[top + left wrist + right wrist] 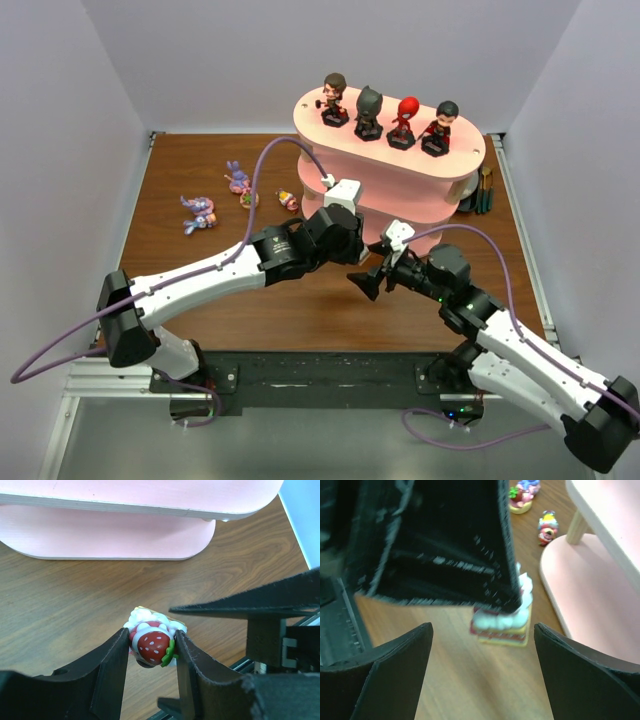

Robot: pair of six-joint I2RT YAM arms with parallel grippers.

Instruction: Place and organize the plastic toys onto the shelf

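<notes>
My left gripper (348, 243) is shut on a small strawberry-topped cake toy (151, 644), red, white and yellow, and holds it well above the wood in front of the shelf (400, 170). The pink lower boards show in the left wrist view (105, 535). My right gripper (366, 282) is open and empty, right beside the left one; in its wrist view the toy (504, 626) hangs under the dark left fingers (445, 545). Four big-headed figurines stand on the top board: brown-haired (334, 98), black-masked (369, 111), red-masked (404, 121), black-haired (441, 127).
On the table left of the shelf lie purple-blue creatures (198, 212) (237, 177) and two tiny toys (249, 199) (288, 200); two of them show in the right wrist view (521, 495) (547, 527). Dark pens (483, 190) lie at the shelf's right end.
</notes>
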